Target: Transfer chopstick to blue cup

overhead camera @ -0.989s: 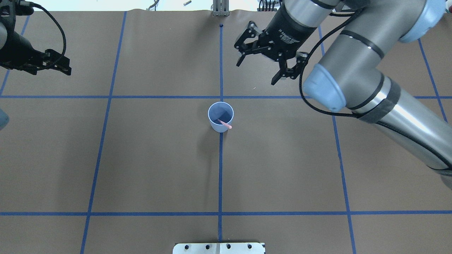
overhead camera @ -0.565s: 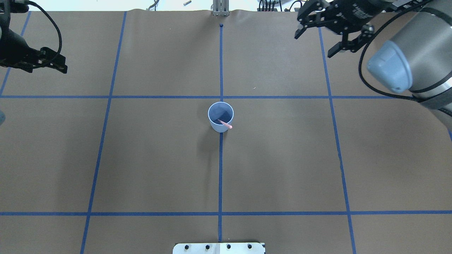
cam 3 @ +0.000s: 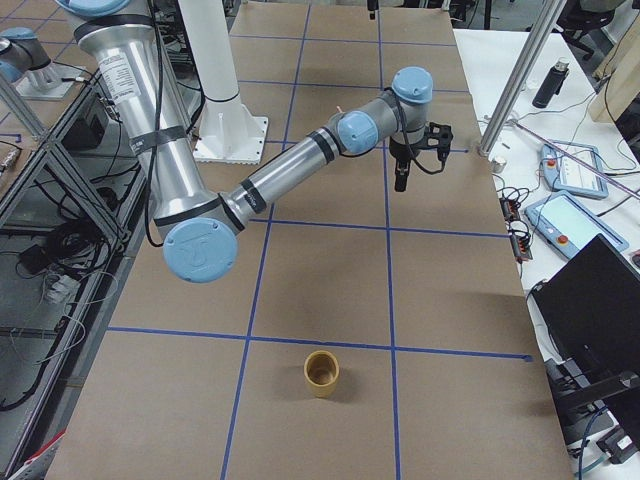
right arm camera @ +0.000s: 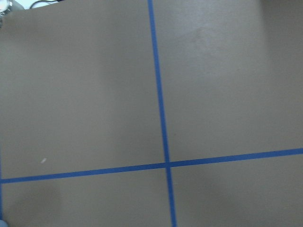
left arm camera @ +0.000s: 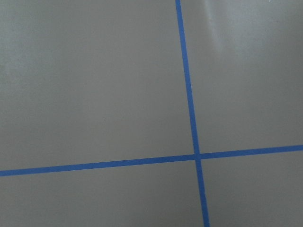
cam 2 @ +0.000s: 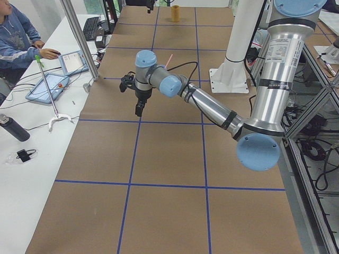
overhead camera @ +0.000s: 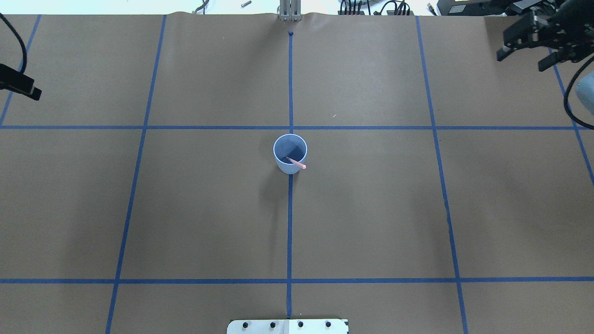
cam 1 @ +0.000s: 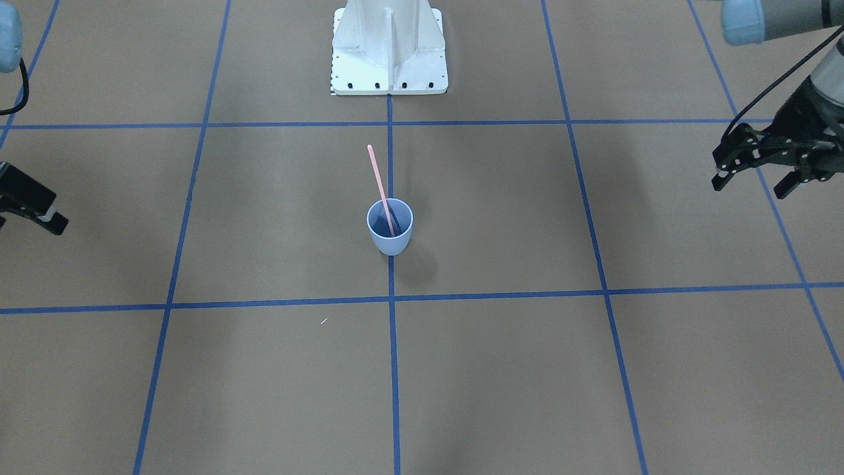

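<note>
Overhead exterior shows the table point(overhead camera: 209, 208) filling the frame, covered in brown paper and crossed by a grid of blue tape lines point(overhead camera: 139, 153). In the exterior left view the left arm point(cam 2: 212, 103) stretches from the right edge toward the upper middle. In the exterior right view the right arm point(cam 3: 290, 170) reaches from the left edge toward the upper middle. The white base plate point(cam 1: 389, 53) stands at the top centre of the front-facing view. A seated person point(cam 2: 16, 32) occupies the upper left corner of the exterior left view.

The left gripper point(cam 1: 748, 186) hangs at the right edge of the front-facing view with its two fingers spread apart and nothing between them. The right gripper point(overhead camera: 521, 62) sits in the upper right corner of the overhead view, its fingers likewise parted and bare. Both are well apart from the cup. Both wrist views show brown paper and a crossing of tape lines.

A tan cup point(cam 3: 322, 373) stands in the lower middle of the exterior right view.

The blue cup point(overhead camera: 285, 169) stands upright at the centre of the overhead frame, on the middle tape line, just below the upper cross line. The chopstick point(cam 1: 379, 181) stands inside it, its lower end in the cup. It leans on the rim, rising up and slightly left in the front-facing view.
</note>
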`<state>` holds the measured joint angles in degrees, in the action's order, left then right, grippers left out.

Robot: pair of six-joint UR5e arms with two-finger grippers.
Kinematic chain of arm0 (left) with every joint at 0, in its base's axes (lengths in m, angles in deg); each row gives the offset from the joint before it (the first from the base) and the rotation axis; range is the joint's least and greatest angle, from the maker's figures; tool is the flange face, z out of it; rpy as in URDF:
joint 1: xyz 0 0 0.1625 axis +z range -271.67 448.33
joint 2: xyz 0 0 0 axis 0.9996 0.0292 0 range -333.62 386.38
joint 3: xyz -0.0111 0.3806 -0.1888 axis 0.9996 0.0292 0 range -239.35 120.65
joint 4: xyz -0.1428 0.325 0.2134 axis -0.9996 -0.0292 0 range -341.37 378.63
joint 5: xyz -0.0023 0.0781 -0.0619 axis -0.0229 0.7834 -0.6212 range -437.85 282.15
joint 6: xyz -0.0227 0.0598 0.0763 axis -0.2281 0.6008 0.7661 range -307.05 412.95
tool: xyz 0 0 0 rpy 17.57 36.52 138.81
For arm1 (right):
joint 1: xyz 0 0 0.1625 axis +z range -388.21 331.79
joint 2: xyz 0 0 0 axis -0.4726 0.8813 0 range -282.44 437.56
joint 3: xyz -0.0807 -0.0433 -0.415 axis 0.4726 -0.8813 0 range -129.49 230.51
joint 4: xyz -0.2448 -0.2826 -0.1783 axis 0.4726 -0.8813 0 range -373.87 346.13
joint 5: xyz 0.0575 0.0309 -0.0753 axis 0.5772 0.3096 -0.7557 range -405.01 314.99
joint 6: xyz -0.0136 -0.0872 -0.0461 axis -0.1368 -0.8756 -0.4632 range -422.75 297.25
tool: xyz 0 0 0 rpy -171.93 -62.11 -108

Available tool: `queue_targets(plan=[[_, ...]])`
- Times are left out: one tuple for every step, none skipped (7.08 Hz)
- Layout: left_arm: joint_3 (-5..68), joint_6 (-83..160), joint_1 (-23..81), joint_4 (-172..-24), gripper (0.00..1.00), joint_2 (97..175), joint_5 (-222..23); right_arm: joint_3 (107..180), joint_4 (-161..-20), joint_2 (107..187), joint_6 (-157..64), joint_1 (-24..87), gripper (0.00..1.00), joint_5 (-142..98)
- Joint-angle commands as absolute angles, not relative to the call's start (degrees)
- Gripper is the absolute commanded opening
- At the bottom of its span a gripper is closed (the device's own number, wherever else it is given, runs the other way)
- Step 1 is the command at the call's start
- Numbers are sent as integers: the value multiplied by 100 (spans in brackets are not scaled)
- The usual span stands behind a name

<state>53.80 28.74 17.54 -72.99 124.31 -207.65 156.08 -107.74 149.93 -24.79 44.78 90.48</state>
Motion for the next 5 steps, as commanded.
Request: queue_targets(plan=[[5342, 3850, 1442, -7304, 98, 11965, -21012, 15160, -10765, 15602, -4230, 5060, 100, 8929], [5307, 3880, 1328, -7286, 98, 11954, -21012, 15132, -10765, 15883, -4767, 5229, 100, 8920], [5324, 3932, 1318, -7286, 98, 11893, -21021, 15132, -10765, 16112, -5007, 5343, 100, 8911], [5298, 4089, 1292, -7269, 98, 11736, -21021, 15132, -10756, 16306, -5036, 5431, 100, 8911], [5185, 4561, 1144, -7251, 98, 11674, -21012, 15132, -10756, 16464, -5254, 5554, 100, 8885]])
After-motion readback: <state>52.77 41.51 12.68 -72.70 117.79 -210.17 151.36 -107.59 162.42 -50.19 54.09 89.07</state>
